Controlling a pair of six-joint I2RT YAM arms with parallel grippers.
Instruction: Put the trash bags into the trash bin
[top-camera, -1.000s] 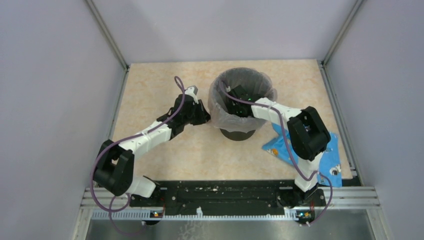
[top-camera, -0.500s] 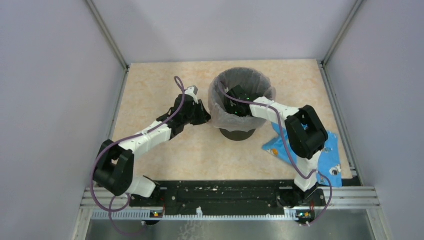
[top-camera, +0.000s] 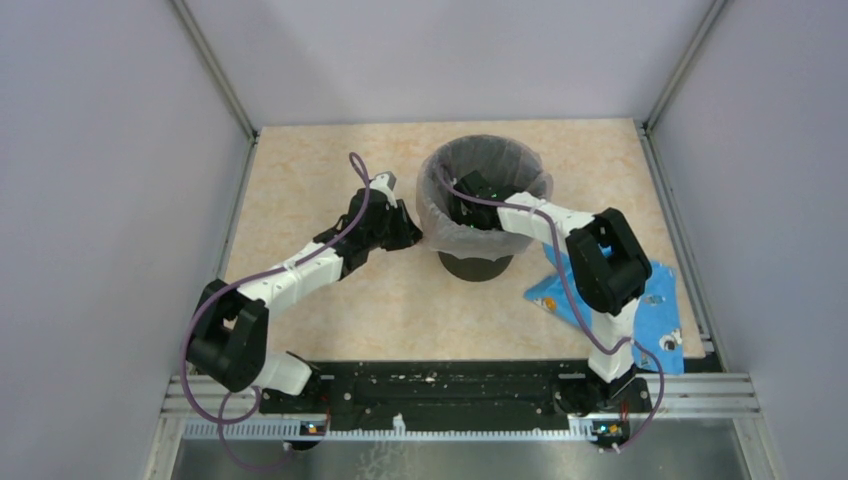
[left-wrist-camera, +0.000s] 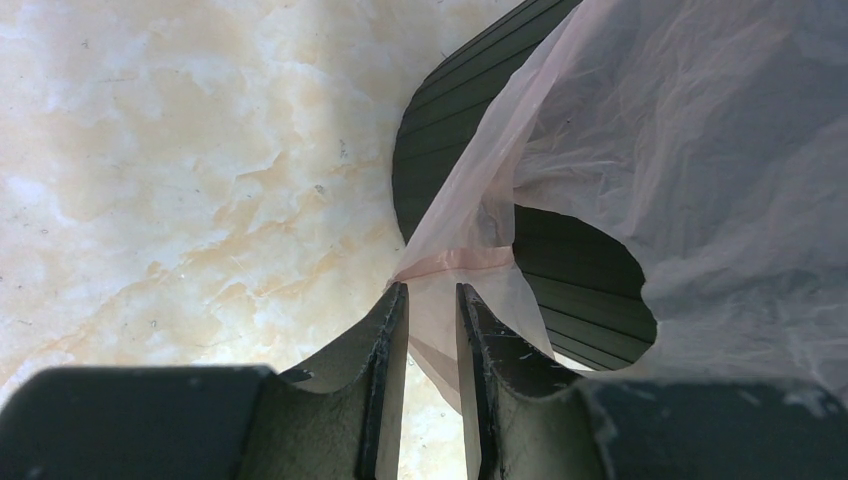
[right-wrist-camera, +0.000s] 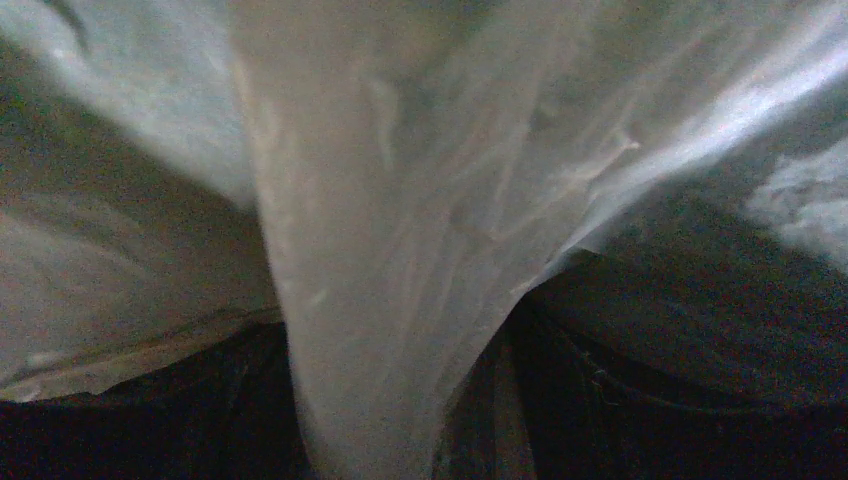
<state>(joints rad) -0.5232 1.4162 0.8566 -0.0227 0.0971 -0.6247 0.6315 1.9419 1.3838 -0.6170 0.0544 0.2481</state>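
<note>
One round black plastic bin, one crinkly translucent pale-pink film bag, over there one flat blue plastic wrapper, and two white-and-black robot arms.

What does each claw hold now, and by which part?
The left claw holds nothing, its fingers apart at the bag's edge, outside the bin. The right claw is inside the bin; whether it grips the bag cannot be told.

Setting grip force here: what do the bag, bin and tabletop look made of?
Trash bag: thin plastic film, translucent pale pink, faintly glossy; it crinkles and the bin shows through. Trash bin: likely hard plastic, matt black, with fine moulded lines. Tabletop: smooth, beige marble pattern, perhaps laminate.
</note>
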